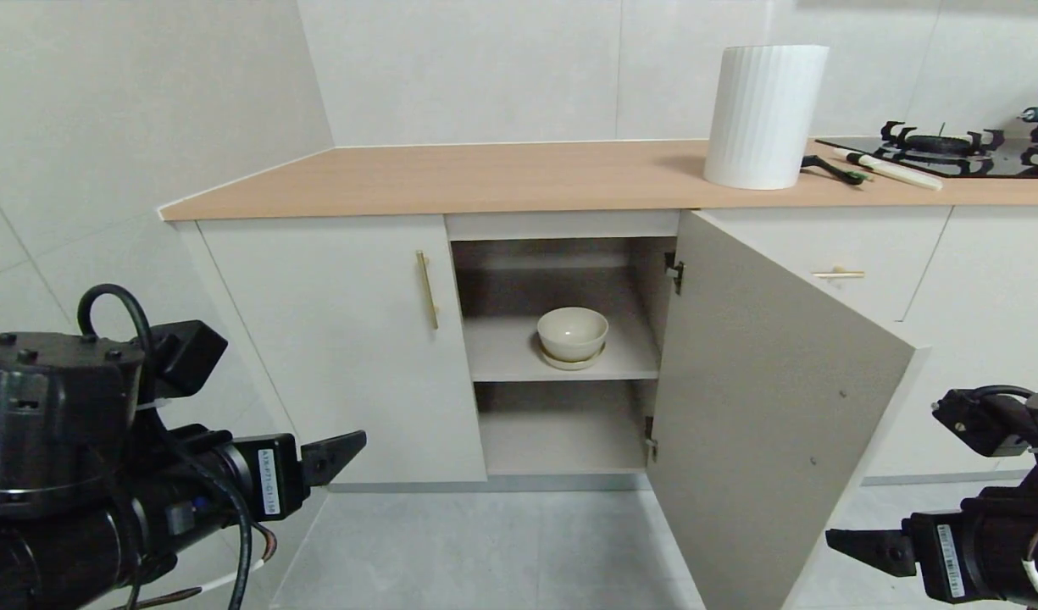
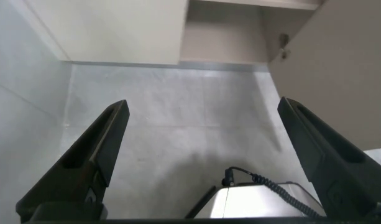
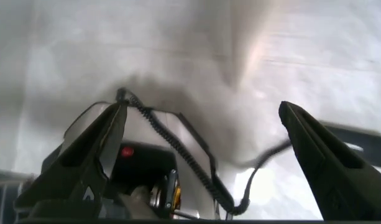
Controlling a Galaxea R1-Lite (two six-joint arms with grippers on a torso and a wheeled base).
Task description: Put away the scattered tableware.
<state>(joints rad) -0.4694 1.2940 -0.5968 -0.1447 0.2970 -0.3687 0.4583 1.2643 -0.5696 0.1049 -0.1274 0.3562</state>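
Tableware stowed; cabinet (image 1: 561, 225) door (image 1: 773, 407) judged next.
Before the cabinet, left gripper (image 2: 202, 106) and right gripper (image 3: 202, 109) are spread wide, empty; the door is best pushed at its free edge; inside, the bowl (image 1: 573, 332) is seated on a saucer (image 1: 569, 363).

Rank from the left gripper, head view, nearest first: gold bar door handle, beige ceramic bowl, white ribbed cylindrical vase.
From the left gripper:
1. The gold bar handle, on the closed left cabinet door.
2. The beige ceramic bowl, deeper in, on the shelf of the open compartment.
3. The white ribbed cylindrical vase, up on the wooden countertop, toward the right.
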